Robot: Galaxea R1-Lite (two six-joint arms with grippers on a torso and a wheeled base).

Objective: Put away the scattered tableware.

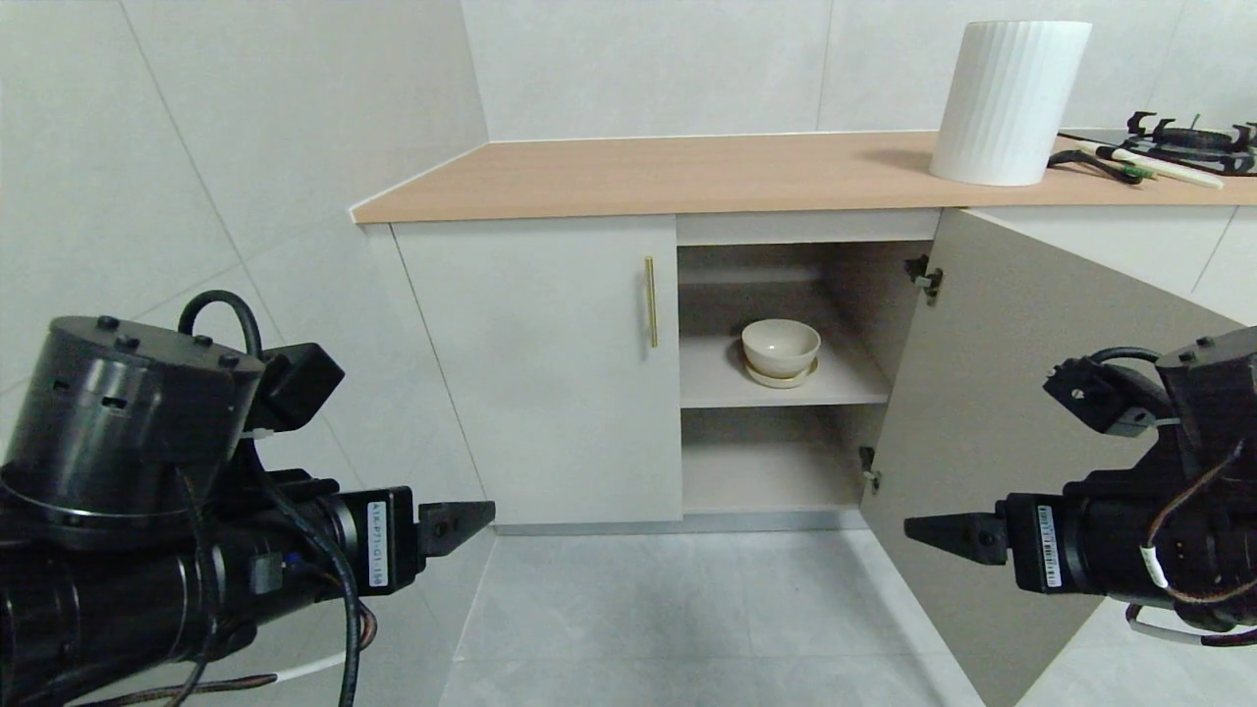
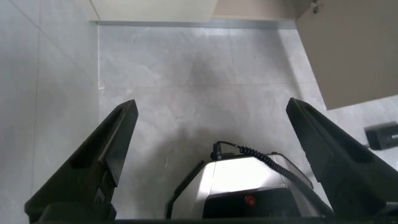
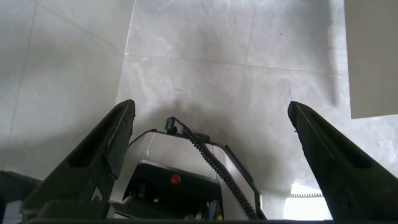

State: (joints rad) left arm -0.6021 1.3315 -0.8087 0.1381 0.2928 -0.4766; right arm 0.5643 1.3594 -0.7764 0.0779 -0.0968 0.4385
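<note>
cream bowl sits on a small plate on the open cabinet's upper shelf; left gripper and right gripper both spread wide, empty.

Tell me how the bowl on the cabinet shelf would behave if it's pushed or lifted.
The bowl looks like glazed ceramic, so probably rigid, slippery to grip and breakable if knocked. It sits on a small saucer, so a push would likely slide it off that or drag both along the shelf. Its low, wide shape makes tipping unlikely.
</note>
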